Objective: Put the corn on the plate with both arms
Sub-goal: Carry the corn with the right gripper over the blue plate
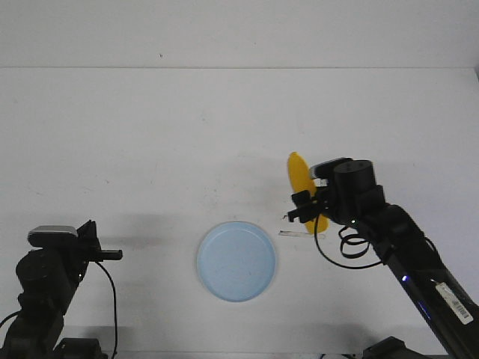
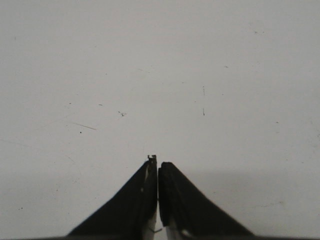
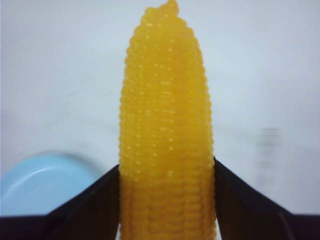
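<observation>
The yellow corn (image 1: pixel 301 179) is held off the table by my right gripper (image 1: pixel 308 209), just right of and beyond the pale blue plate (image 1: pixel 236 261). In the right wrist view the corn (image 3: pixel 167 125) fills the gap between the two black fingers (image 3: pixel 95 200), which press on its sides; its tapered tip points away from the wrist. The plate's rim (image 3: pixel 40 182) shows beside the corn there. My left gripper (image 1: pixel 111 254) is shut and empty at the near left of the table, its fingertips (image 2: pixel 158 162) together over bare table.
A small white strip (image 1: pixel 296 233) lies on the white table (image 1: pixel 150 149) between the plate and the right gripper. The right arm's black cable (image 1: pixel 352 250) loops beneath the wrist.
</observation>
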